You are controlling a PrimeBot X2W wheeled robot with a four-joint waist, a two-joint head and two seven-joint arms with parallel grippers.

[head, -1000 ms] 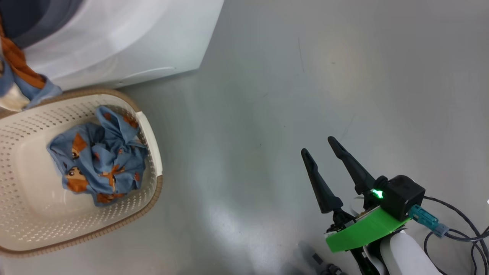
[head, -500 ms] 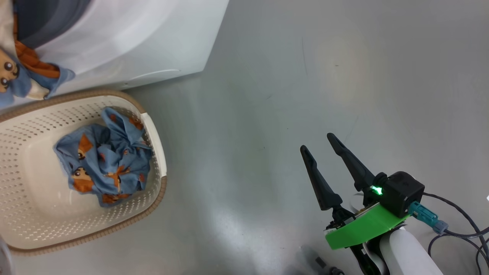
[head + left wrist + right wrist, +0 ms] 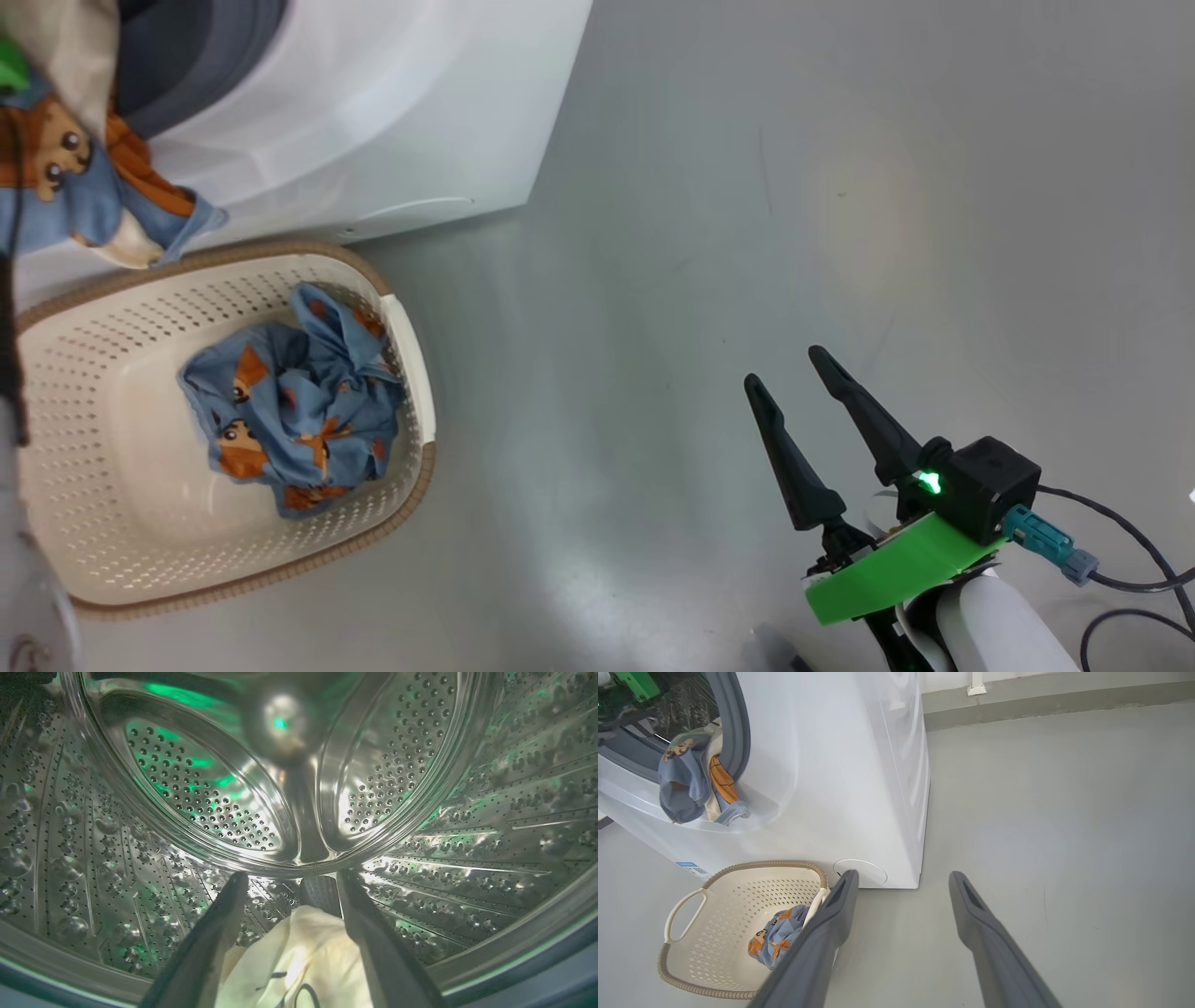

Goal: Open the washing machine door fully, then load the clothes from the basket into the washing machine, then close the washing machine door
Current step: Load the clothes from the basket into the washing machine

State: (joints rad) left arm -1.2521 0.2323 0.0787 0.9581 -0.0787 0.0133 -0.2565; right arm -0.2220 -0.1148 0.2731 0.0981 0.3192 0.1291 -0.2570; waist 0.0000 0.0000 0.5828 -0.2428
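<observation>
Lower right, we note the right pincer [image 3: 784, 367]: two long tapering dark fingers, green bracket [image 3: 887, 571], black block [image 3: 991, 485] with green light [image 3: 927, 482], teal plug [image 3: 1038, 538], dark cable [image 3: 1130, 584], pale forearm [image 3: 991, 627].

clothes [image 3: 682, 784] hang over washer [image 3: 859, 788] mouth lip, drum [image 3: 420, 765] deep w/ room, basket [image 3: 415, 373] top open

The washing machine [image 3: 859, 765], a white box, stands with its mouth open, showing its grey gasket [image 3: 738, 723] and shiny perforated drum [image 3: 187, 788]. A printed garment [image 3: 686, 779], cream, blue and orange, hangs over the lower lip, half in and half out. The cream basket [image 3: 103, 523] sits on the floor [image 3: 747, 233] just in front of the machine. A crumpled blue garment [image 3: 299, 411] with orange print lies inside.
</observation>
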